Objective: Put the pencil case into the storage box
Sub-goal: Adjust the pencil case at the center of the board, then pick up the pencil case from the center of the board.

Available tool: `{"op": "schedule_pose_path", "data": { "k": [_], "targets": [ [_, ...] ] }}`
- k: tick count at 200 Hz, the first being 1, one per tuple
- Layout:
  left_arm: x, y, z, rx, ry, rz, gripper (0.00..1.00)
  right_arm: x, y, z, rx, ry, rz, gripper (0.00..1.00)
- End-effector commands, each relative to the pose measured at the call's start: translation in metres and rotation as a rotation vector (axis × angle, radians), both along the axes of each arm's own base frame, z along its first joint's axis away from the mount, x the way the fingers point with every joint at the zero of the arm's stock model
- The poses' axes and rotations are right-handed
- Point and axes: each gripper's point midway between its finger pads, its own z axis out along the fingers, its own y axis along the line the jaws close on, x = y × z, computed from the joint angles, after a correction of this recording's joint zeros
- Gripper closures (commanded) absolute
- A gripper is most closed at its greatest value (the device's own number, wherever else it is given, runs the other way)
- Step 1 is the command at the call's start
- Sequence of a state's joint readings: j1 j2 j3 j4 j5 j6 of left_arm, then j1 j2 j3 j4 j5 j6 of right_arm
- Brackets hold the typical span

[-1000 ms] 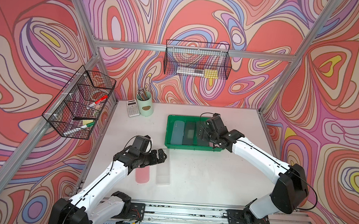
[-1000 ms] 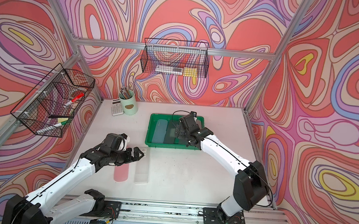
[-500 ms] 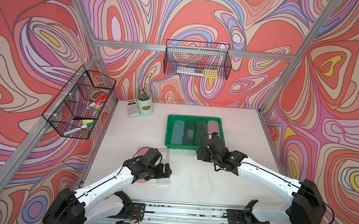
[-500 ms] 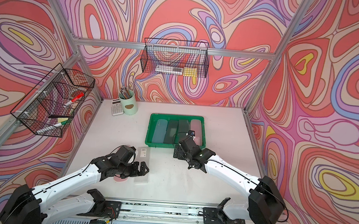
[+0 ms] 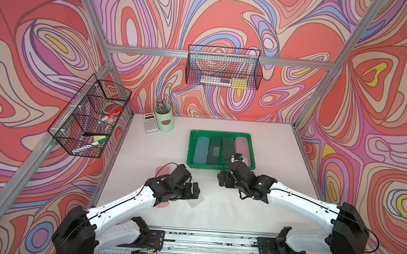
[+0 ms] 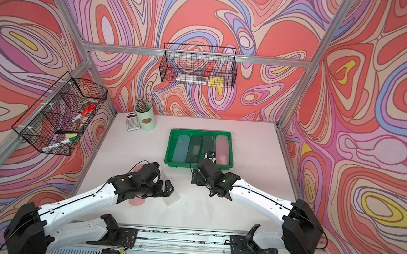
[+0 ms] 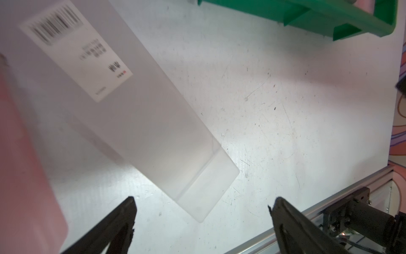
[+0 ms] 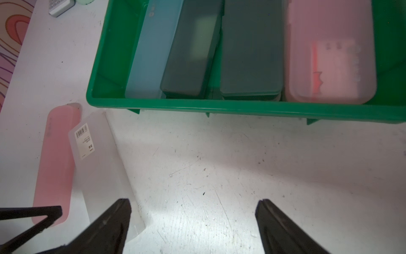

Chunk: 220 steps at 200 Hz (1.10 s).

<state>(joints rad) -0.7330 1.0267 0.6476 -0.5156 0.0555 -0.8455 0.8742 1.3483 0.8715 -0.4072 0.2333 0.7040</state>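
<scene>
While four pencil cases lie side by side in the green plastic storage box point(image 8: 197, 107), namely a pale blue case point(image 8: 153, 55), a dark case with a paler patch point(image 8: 191, 55), a plain dark case point(image 8: 250, 48) and a wide frosted pink case point(image 8: 329, 55), two more lie on the white surface point(image 8: 219, 176) outside it: a slim pink case point(image 8: 57, 162) with rounded ends and, right beside it, a frosted clear case point(image 7: 142, 114), long and rectangular. The left fingers point(image 7: 118, 224) are spread wide near that clear case's end, gripping nothing. The right fingers point(image 8: 276, 226) are spread and empty over scuffed bare surface before the box. Only the wrist views show the clear case's barcode label point(image 7: 55, 26); in both top views the left arm covers most of it. Only the top views show two black wire baskets point(image 5: 91, 116) point(image 5: 223, 69); the right wrist view also shows part of the one calculator point(image 5: 151, 126) and the one mint cup point(image 5: 163, 120) of pencils
</scene>
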Motion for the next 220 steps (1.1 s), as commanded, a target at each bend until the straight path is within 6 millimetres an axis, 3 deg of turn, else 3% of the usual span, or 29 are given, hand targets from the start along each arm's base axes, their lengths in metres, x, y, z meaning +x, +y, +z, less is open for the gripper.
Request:
{"op": "schedule_pose_path", "data": {
  "k": [1, 47, 68, 150, 220],
  "targets": [
    [0.007, 0.043, 0.02, 0.138, -0.09, 0.076, 0.0, -0.005, 0.033, -0.001, 0.045, -0.009, 0.063, 0.08],
    [0.025, 0.112, 0.037, 0.158, -0.07, 0.29, 0.01, -0.035, 0.104, -0.021, -0.003, -0.01, 0.279, 0.03],
    [0.03, 0.123, 0.043, 0.109, -0.072, 0.369, 0.01, -0.043, 0.122, -0.029, -0.046, -0.009, 0.335, 0.02],
    [0.037, 0.143, 0.057, 0.023, -0.115, 0.504, 0.01, -0.065, 0.156, -0.083, -0.272, 0.047, 0.399, 0.02],
    [0.036, 0.141, 0.056, 0.003, -0.105, 0.494, 0.01, -0.06, 0.154, -0.104, -0.342, 0.059, 0.371, 0.04]
  ]
}}
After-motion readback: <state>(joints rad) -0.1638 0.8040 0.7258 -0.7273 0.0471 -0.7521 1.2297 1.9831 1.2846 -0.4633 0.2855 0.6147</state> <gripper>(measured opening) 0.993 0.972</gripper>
